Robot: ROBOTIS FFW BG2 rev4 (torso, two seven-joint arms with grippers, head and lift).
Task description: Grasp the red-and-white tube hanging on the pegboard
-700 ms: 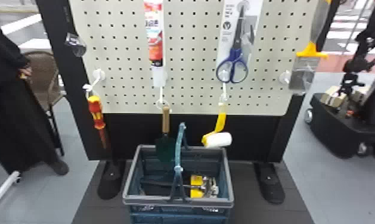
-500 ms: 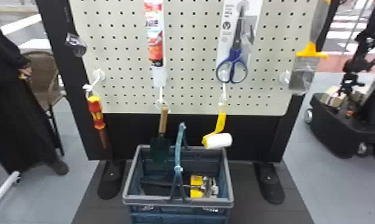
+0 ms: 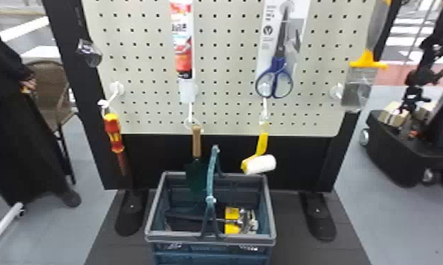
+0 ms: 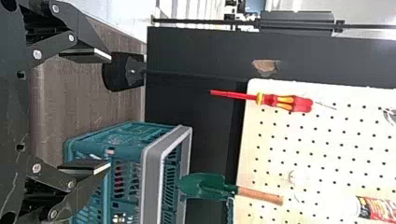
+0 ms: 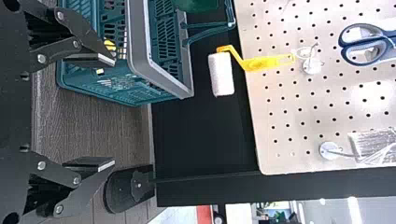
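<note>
- The pegboard stands upright before the robot; every place below is given from it.
- The blue basket sits on the dark base at the foot of the pegboard, under its middle. I think a rising arm should pass beside it, so that it does not catch the upright handle.
- The left hand is low and well apart from the pegboard, before its lower left part, fingers spread wide with nothing between them. The right hand is low before the lower right part, also spread and empty.
- The red-and-white tube hangs in the upper part of the pegboard, a little left of its centre, white cap pointing down. It seems nearer to the left hand, so in my judgement that arm is the better choice.
- For a good grasp, the hand should go up and forward with fingers wide, then close on the red body and not on the narrow cap, where it may slip.
- The trowel hangs from the pegboard just under the tube; the approach should stay above it.
</note>
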